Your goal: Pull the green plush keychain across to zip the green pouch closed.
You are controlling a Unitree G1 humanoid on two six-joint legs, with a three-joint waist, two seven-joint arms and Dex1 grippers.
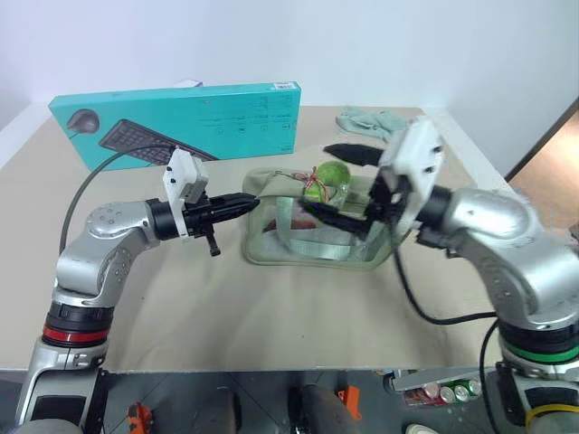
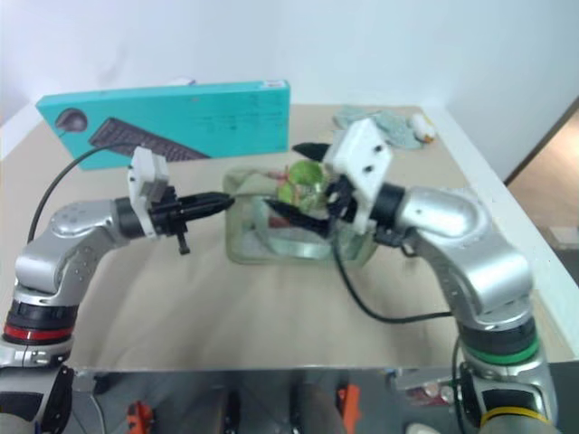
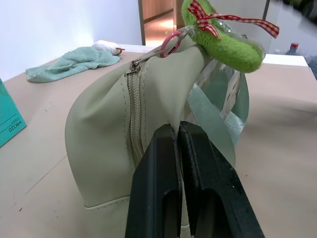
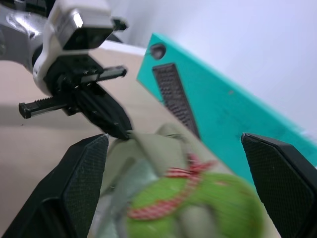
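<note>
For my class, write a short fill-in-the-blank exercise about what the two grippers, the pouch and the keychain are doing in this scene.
1. The left gripper is shut on one end of the green ____.
2. The right gripper has its fingers wide ____ around the green plush keychain.
3. Behind the green pouch stands a long teal ____ with a keyboard pictured on it.
4. The table also bears a pale teal ____ at its far edge.

Missing words: pouch; open; box; cloth

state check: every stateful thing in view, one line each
left gripper: shut, pinching the end of the green pouch.
right gripper: open, fingers either side of the green plush keychain, not gripping.
green pouch: upright on the table, zipper closed at the pinched end.
green plush keychain: on top of the pouch, on a pink ring.
keyboard box: closed, standing on edge.
</note>
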